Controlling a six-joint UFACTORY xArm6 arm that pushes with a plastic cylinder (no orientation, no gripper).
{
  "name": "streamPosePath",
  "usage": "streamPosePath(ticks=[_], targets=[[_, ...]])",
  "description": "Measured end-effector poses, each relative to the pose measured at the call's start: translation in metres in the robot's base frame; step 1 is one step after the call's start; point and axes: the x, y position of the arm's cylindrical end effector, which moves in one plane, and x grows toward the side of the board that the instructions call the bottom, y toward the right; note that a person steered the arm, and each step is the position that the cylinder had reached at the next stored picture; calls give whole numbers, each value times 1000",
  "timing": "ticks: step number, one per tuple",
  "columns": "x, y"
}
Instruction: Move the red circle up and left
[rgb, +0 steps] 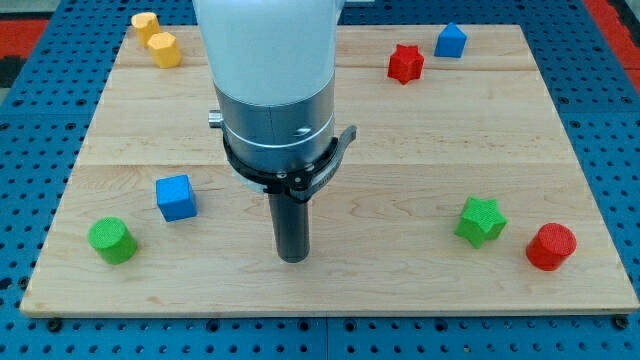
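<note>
Nearest the view's bottom, the rod's tip is resting on the wooden board, a little left of the board's middle and well apart from every block; the arm carries no pincer, so nothing is being gripped, and the tip is touching only the bare wood. At about the same depth, the red circle is sitting near the board's bottom right corner, far to the view's right of the tip. Just beside it, up and to its left, the green star is lying close but not touching. On the other side, the green cylinder is standing near the bottom left corner, and the blue cube is sitting just above and to the right of it, between it and the rod. The pale arm housing is rising over the board's centre, hiding the wood behind it. Toward the view's top, the red star and the blue house-shaped block are lying near each other at the right, while two yellow blocks are sitting close together at the top left corner.
</note>
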Motion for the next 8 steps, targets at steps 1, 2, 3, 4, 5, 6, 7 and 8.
streamPosePath(ticks=[1,2,3,4,5,6,7,8], targets=[[0,0],[0,-1],[0,1],[0,1],[0,3],[0,3],[0,4],[9,10]])
